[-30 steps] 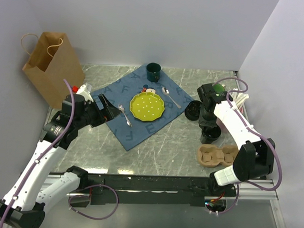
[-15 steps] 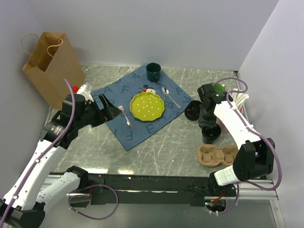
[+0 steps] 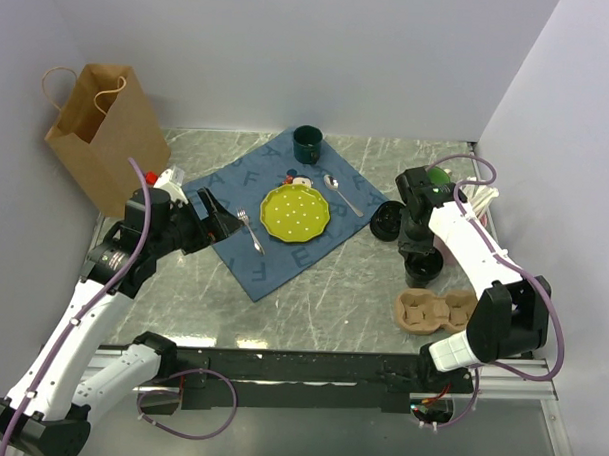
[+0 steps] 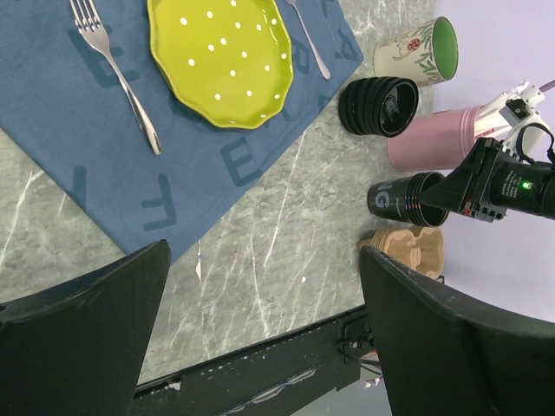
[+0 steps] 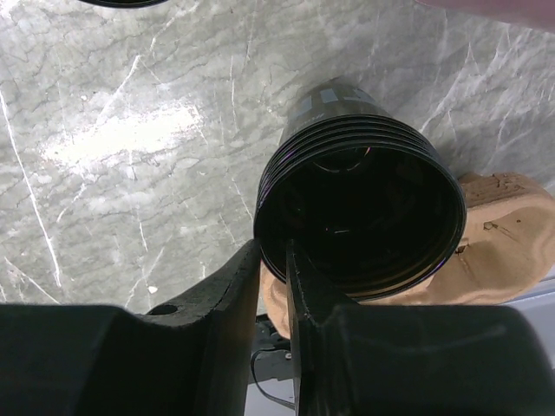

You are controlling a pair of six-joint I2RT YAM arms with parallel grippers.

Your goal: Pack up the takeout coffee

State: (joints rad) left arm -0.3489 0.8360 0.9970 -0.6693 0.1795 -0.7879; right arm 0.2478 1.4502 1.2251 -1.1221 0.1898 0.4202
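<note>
My right gripper (image 5: pixel 276 251) is slightly open around the rim of a nested stack of black takeout cups (image 5: pixel 360 217), one finger inside and one outside. The cups have open tops and white lettering on the side. The left wrist view shows the stack (image 4: pixel 401 198) standing upright on the table, next to the brown pulp carrier (image 4: pixel 408 245). In the top view the gripper (image 3: pixel 421 254) and cups (image 3: pixel 421 266) are at the right, behind the carrier (image 3: pixel 432 311). A second black ribbed stack (image 4: pixel 379 106) lies near the mat's corner. My left gripper (image 4: pixel 264 286) is open and empty, over the mat's left side.
A blue placemat (image 3: pixel 234 251) holds a yellow dotted plate (image 3: pixel 295 212), a fork (image 3: pixel 251 231) and a spoon (image 3: pixel 342 194). A dark green mug (image 3: pixel 308 141) stands behind it. A pink tumbler (image 4: pixel 434 143) and a floral cup (image 4: pixel 416 50) stand at the right. A brown paper bag (image 3: pixel 98 131) stands far left.
</note>
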